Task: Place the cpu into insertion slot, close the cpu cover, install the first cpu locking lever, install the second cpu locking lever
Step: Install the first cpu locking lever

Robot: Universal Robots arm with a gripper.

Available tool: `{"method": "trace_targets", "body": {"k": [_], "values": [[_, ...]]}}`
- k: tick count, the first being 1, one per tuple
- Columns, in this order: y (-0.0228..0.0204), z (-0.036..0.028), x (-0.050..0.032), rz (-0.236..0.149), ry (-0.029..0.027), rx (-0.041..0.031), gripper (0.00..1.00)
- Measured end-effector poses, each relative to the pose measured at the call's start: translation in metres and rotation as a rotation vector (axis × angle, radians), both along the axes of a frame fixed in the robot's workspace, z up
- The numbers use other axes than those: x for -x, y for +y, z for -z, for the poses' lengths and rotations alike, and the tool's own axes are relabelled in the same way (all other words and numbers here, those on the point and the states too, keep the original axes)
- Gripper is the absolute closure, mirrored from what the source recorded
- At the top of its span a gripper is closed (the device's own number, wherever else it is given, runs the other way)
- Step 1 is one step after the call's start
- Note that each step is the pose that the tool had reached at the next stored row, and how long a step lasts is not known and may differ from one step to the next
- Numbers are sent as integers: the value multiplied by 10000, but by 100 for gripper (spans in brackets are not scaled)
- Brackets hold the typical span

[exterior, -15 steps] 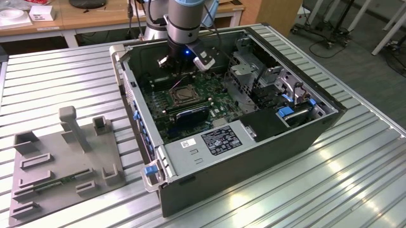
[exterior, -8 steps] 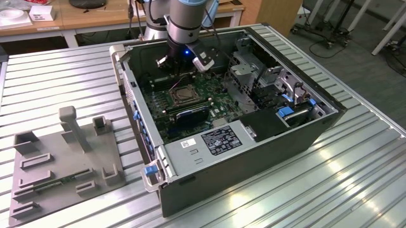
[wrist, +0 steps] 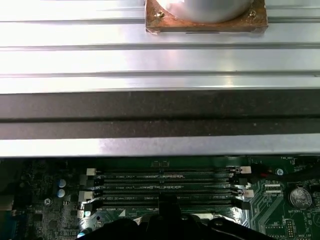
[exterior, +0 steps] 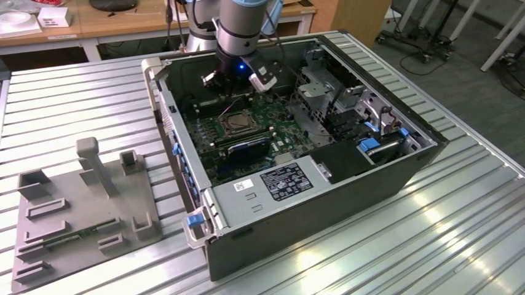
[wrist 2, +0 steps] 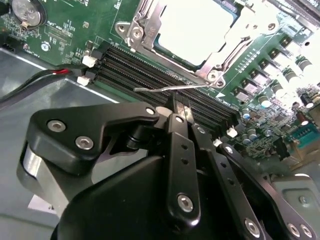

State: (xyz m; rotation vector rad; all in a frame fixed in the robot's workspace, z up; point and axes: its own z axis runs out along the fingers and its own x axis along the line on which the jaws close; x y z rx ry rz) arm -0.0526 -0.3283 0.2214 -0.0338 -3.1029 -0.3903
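Note:
The pale cpu [wrist 2: 195, 25] lies flat in the insertion slot [exterior: 232, 123] on the green board inside the open computer case. The silvery cpu cover [wrist 2: 145, 30] lies down around it, and the chip shows through its cut-out centre. A thin silvery locking lever [wrist 2: 165, 89] slants up from the socket's corner, over the black memory slots [wrist 2: 150, 70]. My gripper [wrist 2: 180, 106] hangs just above this lever, its two black fingers pressed together with nothing between them. In the exterior view the gripper [exterior: 232, 86] sits over the board a little beyond the socket.
The case [exterior: 410, 166] lies on its side on a ribbed metal table, with a drive cage and cables at the exterior view's right. A grey fixture [exterior: 82, 203] stands on the table at the exterior view's left. A red-and-black cable [wrist 2: 45, 75] and a coin battery [wrist 2: 26, 11] lie near the slots.

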Motion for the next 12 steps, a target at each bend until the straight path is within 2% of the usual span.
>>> {"method": "trace_targets", "body": {"k": [6, 8, 9, 10, 12], "values": [[0, -12, -1, -1, 3, -11, 89], [-1, -12, -4, -1, 23, -10, 89], [0, -12, -6, 1, 59, -11, 89], [0, -12, -10, 2, 124, -10, 89], [0, -14, -18, 3, 311, -10, 89]]}}
